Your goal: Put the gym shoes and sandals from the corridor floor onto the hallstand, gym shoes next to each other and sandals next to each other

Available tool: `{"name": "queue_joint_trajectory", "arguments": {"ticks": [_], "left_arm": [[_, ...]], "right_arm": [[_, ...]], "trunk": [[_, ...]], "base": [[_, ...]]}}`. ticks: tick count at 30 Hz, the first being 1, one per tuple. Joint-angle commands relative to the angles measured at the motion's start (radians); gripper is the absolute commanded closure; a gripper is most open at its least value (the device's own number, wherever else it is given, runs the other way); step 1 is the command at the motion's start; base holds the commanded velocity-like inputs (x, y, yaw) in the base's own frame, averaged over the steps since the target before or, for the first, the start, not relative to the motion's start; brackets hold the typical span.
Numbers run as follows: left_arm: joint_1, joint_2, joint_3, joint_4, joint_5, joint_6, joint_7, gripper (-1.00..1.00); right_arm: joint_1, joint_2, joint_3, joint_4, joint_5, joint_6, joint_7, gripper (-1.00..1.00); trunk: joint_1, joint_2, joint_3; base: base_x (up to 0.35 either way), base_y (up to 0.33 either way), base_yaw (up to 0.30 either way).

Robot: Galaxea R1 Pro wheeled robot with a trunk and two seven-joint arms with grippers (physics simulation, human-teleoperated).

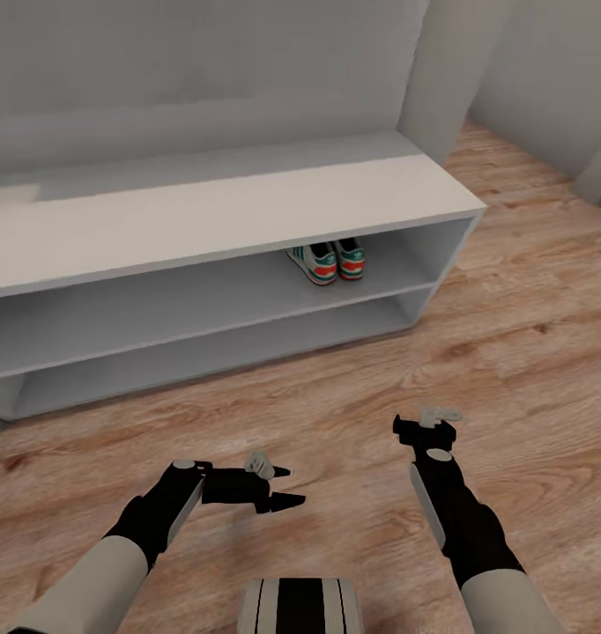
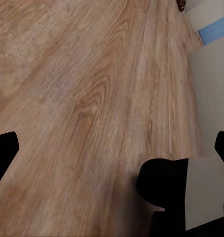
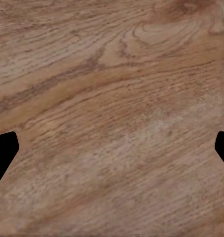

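Robot trunk: a striped black and white part (image 1: 300, 606) shows at the near edge, between the two arms.
Arms: two, both black with pale upper sleeves, reaching forward low over the floor.
Left gripper (image 1: 285, 487): points to the right, above bare planks; its jaws are spread and hold nothing. In the left wrist view two dark fingertips (image 2: 4, 150) stand at opposite edges with plain floor between them.
Right gripper (image 1: 424, 423): points away toward the rack, above bare planks. In the right wrist view its two dark fingertips (image 3: 4, 150) sit wide apart at opposite edges, jaws spread, nothing between them.
Corridor floor (image 1: 477, 352): light brown wood-grain planks, running from the near edge up to the foot of the rack and past its right end.
Hallstand (image 1: 230, 216): one pale grey-white unit beyond the grippers, a long low tabletop over two open shelf tiers.
Gym shoes (image 1: 327, 261): two, cream-white with teal stripes and red-orange heels, on the upper shelf tier toward the right, heels facing outward, side by side and touching or nearly so, off the floor.
Wall (image 1: 204, 62): plain grey, behind the hallstand, with a grey pillar (image 1: 446, 62) at the far right of it.
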Motion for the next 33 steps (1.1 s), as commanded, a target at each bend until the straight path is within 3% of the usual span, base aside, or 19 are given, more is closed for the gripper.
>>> {"name": "queue_joint_trajectory", "arguments": {"ticks": [1,8,23,33], "left_arm": [[0.0,0.001,-0.002,-0.001,0.002,0.01,-0.002,-1.0],[0.0,-0.001,-0.004,-0.002,0.002,0.01,-0.001,-1.0],[0.0,-0.004,-0.004,-0.002,0.004,0.01,-0.002,-1.0],[0.0,-0.005,-0.005,-0.001,0.003,-0.001,-0.002,-1.0]], "right_arm": [[-0.001,0.0,0.0,0.02,0.002,-0.013,-0.002,-1.0],[-0.001,0.0,0.0,0.047,0.002,-0.074,-0.001,-1.0],[-0.001,-0.004,-0.006,0.05,0.002,-0.082,-0.001,-1.0],[-0.001,-0.006,-0.09,0.05,0.002,-0.082,-0.001,-1.0]], "trunk": [[0.0,0.0,-0.001],[0.0,0.0,-0.001],[0.0,0.0,-0.001],[-0.001,0.0,0.007]], "base": [[0.0,0.0,-0.3],[0.0,0.0,-0.3],[0.0,0.0,-0.3],[0.0,0.0,-0.3]]}}
